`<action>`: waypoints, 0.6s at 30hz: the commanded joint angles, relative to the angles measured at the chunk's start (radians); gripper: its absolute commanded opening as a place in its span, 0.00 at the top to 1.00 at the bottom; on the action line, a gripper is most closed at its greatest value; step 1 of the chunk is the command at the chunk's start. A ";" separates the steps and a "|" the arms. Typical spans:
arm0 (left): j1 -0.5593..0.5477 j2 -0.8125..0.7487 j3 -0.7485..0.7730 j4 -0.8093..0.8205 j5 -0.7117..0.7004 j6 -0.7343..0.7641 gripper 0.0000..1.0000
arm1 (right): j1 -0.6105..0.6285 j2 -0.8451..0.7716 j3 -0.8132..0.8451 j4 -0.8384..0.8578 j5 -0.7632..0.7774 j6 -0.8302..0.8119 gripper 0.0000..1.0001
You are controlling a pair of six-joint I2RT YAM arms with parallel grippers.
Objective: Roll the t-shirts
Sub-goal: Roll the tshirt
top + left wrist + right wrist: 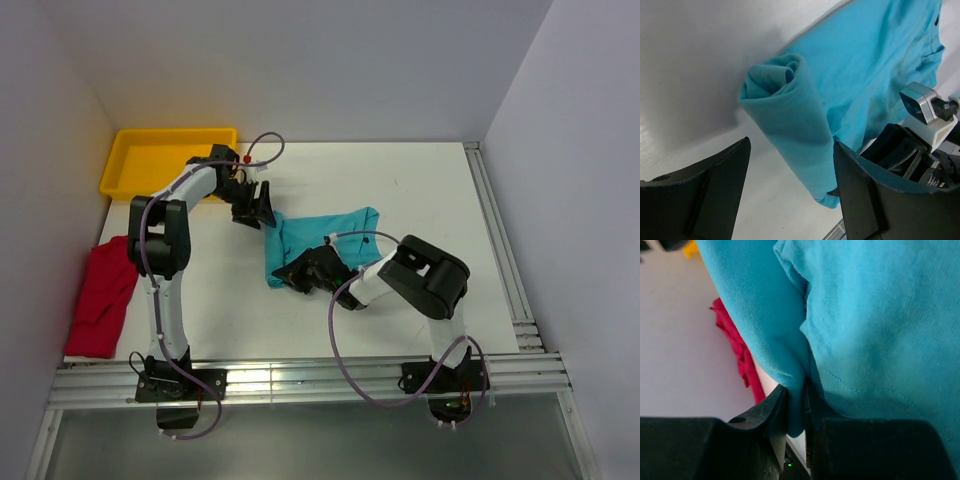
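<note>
The teal t-shirt (pixel 325 237) lies mid-table, its left edge rolled into a tube (pixel 790 125). My left gripper (pixel 255 212) is open just off the roll's far end, the roll lying between and past its jaws, not held. My right gripper (pixel 297 272) is shut on the near end of the teal roll (pixel 796 405), cloth pinched between its jaws. The red t-shirt (pixel 102 295) lies folded flat at the table's left edge and also shows in the right wrist view (pixel 737 357).
A yellow tray (pixel 160 158) stands at the back left corner. Walls close the left, back and right sides. A metal rail (pixel 300 378) runs along the near edge with the arm bases.
</note>
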State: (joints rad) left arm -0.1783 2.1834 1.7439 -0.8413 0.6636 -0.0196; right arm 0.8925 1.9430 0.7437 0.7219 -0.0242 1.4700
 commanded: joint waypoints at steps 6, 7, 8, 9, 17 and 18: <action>0.000 -0.030 -0.078 0.090 0.094 -0.002 0.28 | -0.009 0.065 -0.063 0.132 -0.051 0.110 0.96; -0.001 -0.024 -0.083 0.091 0.094 -0.002 0.28 | -0.010 0.068 -0.064 0.140 -0.052 0.113 0.96; -0.003 -0.014 -0.084 0.094 0.094 -0.002 0.29 | -0.010 0.074 -0.066 0.143 -0.054 0.115 0.96; -0.001 -0.011 -0.086 0.097 0.093 -0.003 0.30 | -0.012 0.074 -0.064 0.143 -0.052 0.118 0.96; -0.036 0.038 -0.038 0.059 0.033 -0.016 0.52 | -0.013 0.083 -0.067 0.171 -0.062 0.127 0.96; -0.039 0.042 -0.031 0.047 0.022 -0.019 0.58 | -0.015 0.082 -0.066 0.171 -0.066 0.122 0.96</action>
State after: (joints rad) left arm -0.1944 2.1998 1.6688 -0.7746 0.7074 -0.0406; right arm 0.8791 2.0018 0.6979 0.8944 -0.0624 1.5829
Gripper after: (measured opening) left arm 0.456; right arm 0.209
